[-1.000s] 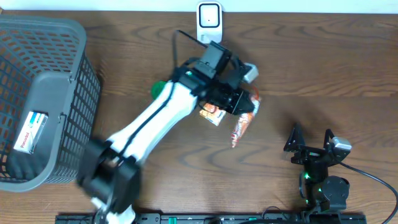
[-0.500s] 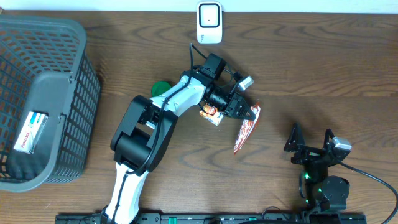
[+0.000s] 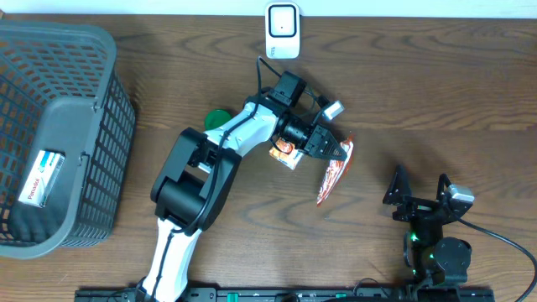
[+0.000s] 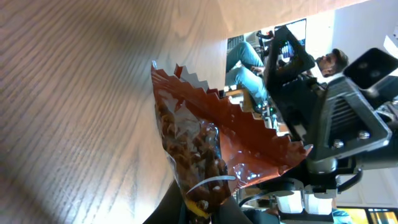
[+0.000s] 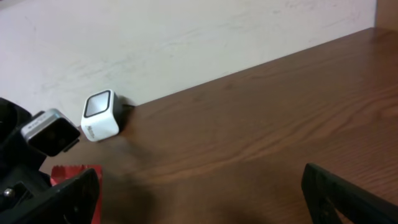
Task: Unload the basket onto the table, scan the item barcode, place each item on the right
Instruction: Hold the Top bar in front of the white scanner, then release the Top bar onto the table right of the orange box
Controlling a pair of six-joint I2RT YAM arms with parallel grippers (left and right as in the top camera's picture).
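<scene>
Snack packet (image 3: 333, 172), red, zigzag-edged, brown nuts showing, is clenched in left tool (image 3: 339, 152); right tool (image 3: 419, 190) stands released.

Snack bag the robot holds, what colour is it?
The snack bag is red with a zigzag edge, clearest in the left wrist view.

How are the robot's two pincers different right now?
The left pincer is shut on a red snack bag; the right pincer is open and holds nothing. The left pincer reaches over the middle of the table; the right pincer sits near the front edge. Both are black.
</scene>
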